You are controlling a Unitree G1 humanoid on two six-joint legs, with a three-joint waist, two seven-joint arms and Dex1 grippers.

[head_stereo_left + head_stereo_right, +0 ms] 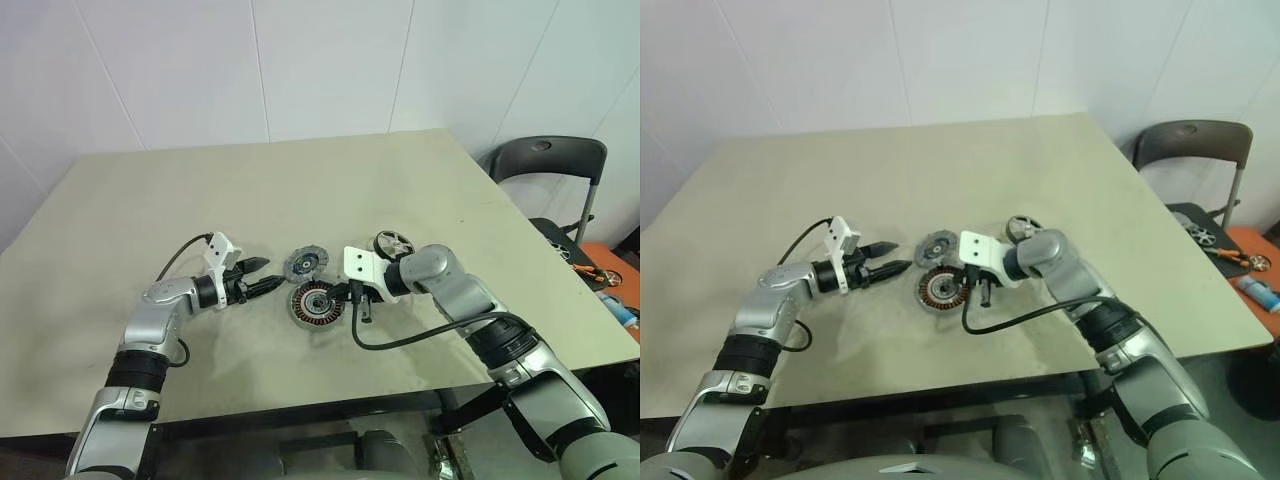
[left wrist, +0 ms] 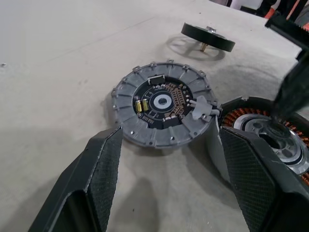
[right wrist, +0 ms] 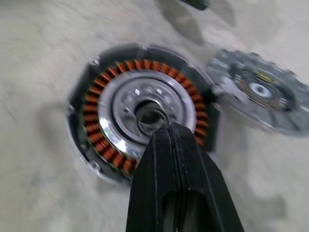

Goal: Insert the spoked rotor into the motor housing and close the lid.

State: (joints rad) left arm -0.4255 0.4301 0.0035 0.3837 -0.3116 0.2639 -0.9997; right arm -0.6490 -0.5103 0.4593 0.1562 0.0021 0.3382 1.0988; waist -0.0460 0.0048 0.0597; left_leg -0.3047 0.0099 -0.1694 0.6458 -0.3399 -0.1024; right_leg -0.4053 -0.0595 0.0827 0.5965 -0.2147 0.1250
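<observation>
left gripper: jaws apart, empty, beside lid | right gripper: pinched closed, tips over motor housing centre | spoked rotor: on table behind right wrist

No legible text, labels, brands, numbers or signs anywhere; markings on the dark circuit centre of the lid, mid-frame in the left wrist view, too small to read

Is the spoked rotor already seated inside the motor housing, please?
No, the spoked rotor lies on the table apart from the motor housing.
</observation>
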